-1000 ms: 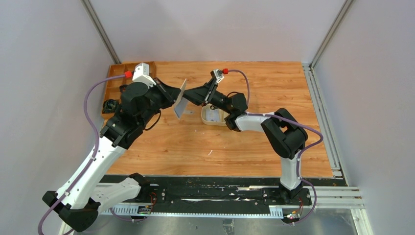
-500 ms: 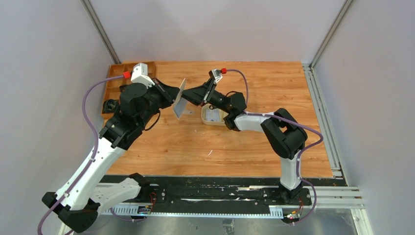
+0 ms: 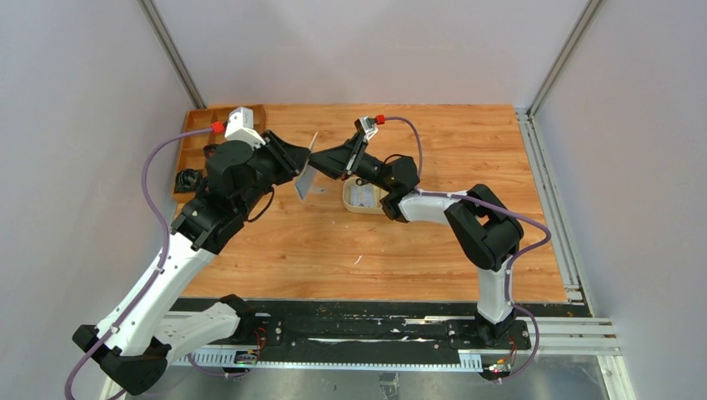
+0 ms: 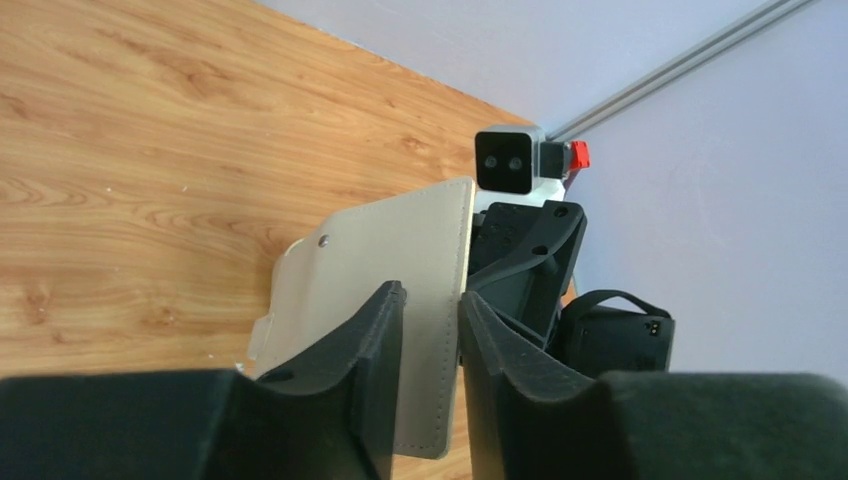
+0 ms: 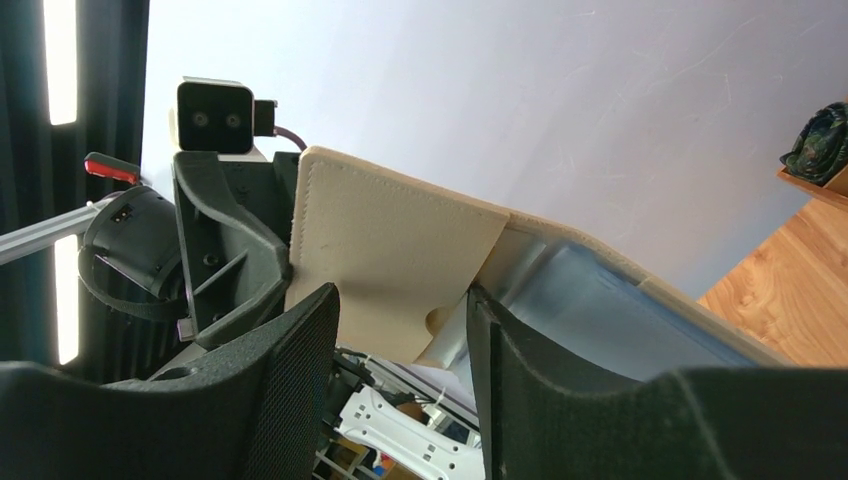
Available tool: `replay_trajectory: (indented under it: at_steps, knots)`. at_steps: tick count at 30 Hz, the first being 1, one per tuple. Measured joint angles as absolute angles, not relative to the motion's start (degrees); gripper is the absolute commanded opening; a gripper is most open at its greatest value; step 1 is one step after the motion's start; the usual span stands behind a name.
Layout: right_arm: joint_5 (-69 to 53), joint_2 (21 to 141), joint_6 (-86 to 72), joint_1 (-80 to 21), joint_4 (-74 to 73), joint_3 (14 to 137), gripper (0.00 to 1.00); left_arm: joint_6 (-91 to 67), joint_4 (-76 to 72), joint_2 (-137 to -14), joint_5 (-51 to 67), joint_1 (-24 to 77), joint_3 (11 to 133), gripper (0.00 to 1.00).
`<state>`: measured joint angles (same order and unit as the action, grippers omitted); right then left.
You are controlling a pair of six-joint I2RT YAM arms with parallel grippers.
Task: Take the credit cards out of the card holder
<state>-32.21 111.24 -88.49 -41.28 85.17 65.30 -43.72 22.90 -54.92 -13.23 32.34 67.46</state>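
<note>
The card holder (image 3: 305,169), a cream-beige folding wallet, is held open in the air above the table's middle back. My left gripper (image 3: 296,163) is opening at its stitched edge; in the left wrist view both fingers (image 4: 385,330) flank the cream cover (image 4: 390,250). My right gripper (image 3: 323,160) faces it from the right, open. In the right wrist view the gripper (image 5: 403,315) has its fingers on either side of the lower edge of the wallet's cream flap (image 5: 390,250), with pale blue-grey pockets (image 5: 600,300) to the right. No card shows in the wallet. A whitish card (image 3: 363,196) lies in the oval tray.
The oval cream tray (image 3: 348,205) stands on the wooden table under the right forearm. A brown compartment box (image 3: 200,125) sits at the back left with a dark object (image 3: 185,179) by its near end. Grey walls close in on both sides.
The wallet has turned more edge-on to the top camera. My right gripper has moved slightly left, closer to the wallet. The left gripper has started to open.
</note>
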Motion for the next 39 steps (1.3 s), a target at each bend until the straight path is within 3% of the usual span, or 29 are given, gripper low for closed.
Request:
replay_trajectory:
  at_steps: [8, 11, 13, 16, 18, 24, 28, 39]
  knots:
    - [-32.93, 111.24, -88.58, -41.74, 85.65, 65.98, 0.53, -42.87, 23.92, -55.99, -12.64, 32.32, 67.44, 0.66]
    - [-33.04, 111.24, -88.64, -41.98, 86.19, 66.13, 0.53, -42.57, 24.84, -56.6, -12.36, 32.29, 67.35, 0.7]
    - [-33.01, 111.24, -88.66, -42.0, 86.15, 66.13, 0.52, -42.44, 25.08, -56.73, -11.99, 32.29, 67.31, 0.62]
    - [-33.15, 111.24, -88.51, -42.02, 86.02, 66.13, 0.52, -42.48, 24.88, -56.73, -10.79, 32.27, 67.26, 0.22]
    - [-33.32, 111.31, -88.47, -42.09, 84.97, 66.13, 0.52, -42.04, 23.94, -56.73, -9.98, 32.34, 67.33, 0.07]
    - [-33.36, 111.39, -88.68, -42.0, 84.38, 66.13, 0.52, -42.0, 23.68, -55.96, -10.94, 31.97, 67.53, 0.08]
    - [-33.45, 111.39, -88.68, -42.0, 84.38, 66.13, 0.52, -41.95, 23.75, -55.96, -11.4, 31.83, 67.53, 0.0]
    - [-34.52, 111.39, -88.73, -42.09, 85.82, 66.37, 0.59, -39.88, 27.14, -55.79, -13.63, 30.81, 68.23, 0.0]
